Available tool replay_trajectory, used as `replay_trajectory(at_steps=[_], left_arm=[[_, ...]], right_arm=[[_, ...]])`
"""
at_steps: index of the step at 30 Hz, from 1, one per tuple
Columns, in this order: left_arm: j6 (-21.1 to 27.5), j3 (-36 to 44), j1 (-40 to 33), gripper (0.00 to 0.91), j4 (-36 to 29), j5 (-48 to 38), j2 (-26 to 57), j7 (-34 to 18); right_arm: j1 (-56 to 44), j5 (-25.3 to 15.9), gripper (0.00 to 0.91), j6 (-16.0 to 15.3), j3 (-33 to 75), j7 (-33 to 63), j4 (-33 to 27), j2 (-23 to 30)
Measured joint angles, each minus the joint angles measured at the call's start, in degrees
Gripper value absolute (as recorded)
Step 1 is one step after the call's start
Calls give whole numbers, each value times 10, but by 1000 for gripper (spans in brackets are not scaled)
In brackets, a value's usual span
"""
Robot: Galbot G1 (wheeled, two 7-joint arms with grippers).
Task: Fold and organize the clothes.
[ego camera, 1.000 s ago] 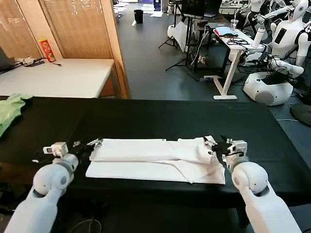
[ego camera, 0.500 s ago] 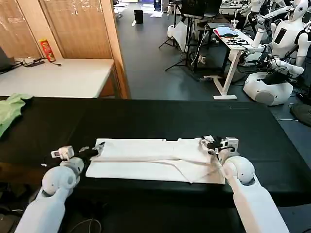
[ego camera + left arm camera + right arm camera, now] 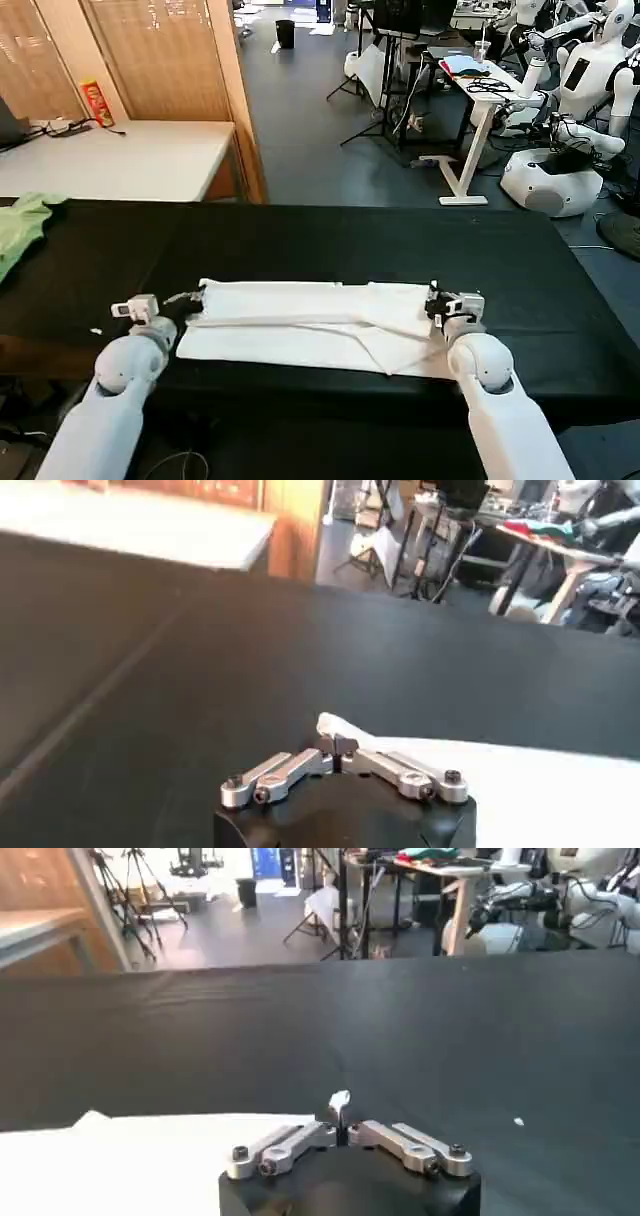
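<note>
Head view: white T-shirt (image 3: 310, 322) lies as a long folded band, plain side up, across near half of black table (image 3: 330, 240), long axis running left-right. Upper layer partly folded over lower one, w/ diagonal crease right of centre. Left gripper (image 3: 190, 298) at shirt's left end, jaws pressed together, pinching a corner of white cloth (confirmed in left wrist view (image 3: 338, 742)). Right gripper (image 3: 434, 300) at right end, jaws likewise closed on a small tuft of fabric (image 3: 340, 1100). Light green garment (image 3: 22, 222) at table's far left edge, well apart from shirt.
</note>
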Motion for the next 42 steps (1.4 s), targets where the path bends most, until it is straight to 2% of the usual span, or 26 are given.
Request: replay_trajectory(at_steps=[14, 21, 27, 32, 34, 35, 36, 37, 39, 41, 42], left_arm=[[0, -31, 18, 878, -25, -31, 25, -1], [-18, -51, 91, 878, -84, 0, 5, 8], [-21, -61, 134, 878, -94, -11, -12, 6], [-23, -59, 149, 722, -99, 2, -22, 11], [-24, -59, 153, 527, -102, 7, -25, 13], [-24, -58, 156, 263, -104, 9, -27, 15], [-25, -58, 158, 205, -105, 11, -27, 16], [-25, -58, 159, 156, -105, 11, -28, 17], [-25, -58, 160, 137, -103, 14, -30, 18], [-24, -58, 158, 29, -100, 13, -30, 21], [-22, -57, 156, 10, -98, 12, -30, 23]], right_arm=[[-58, 37, 878, -12, 35, -30, 104, -51], [-95, 61, 878, -11, 55, -28, 160, -50], [-117, 64, 878, -9, 68, -28, 191, -53], [-123, 62, 878, -6, 73, -28, 200, -52], [-125, 56, 878, -3, 72, -28, 201, -51], [-125, 47, 878, 1, 72, -29, 201, -50], [-126, 38, 878, 5, 71, -31, 200, -49], [-127, 33, 878, 7, 71, -33, 200, -48], [-128, 27, 878, 8, 70, -34, 201, -46], [-129, 22, 878, 9, 69, -36, 203, -44], [-129, 21, 878, 9, 69, -36, 204, -44]])
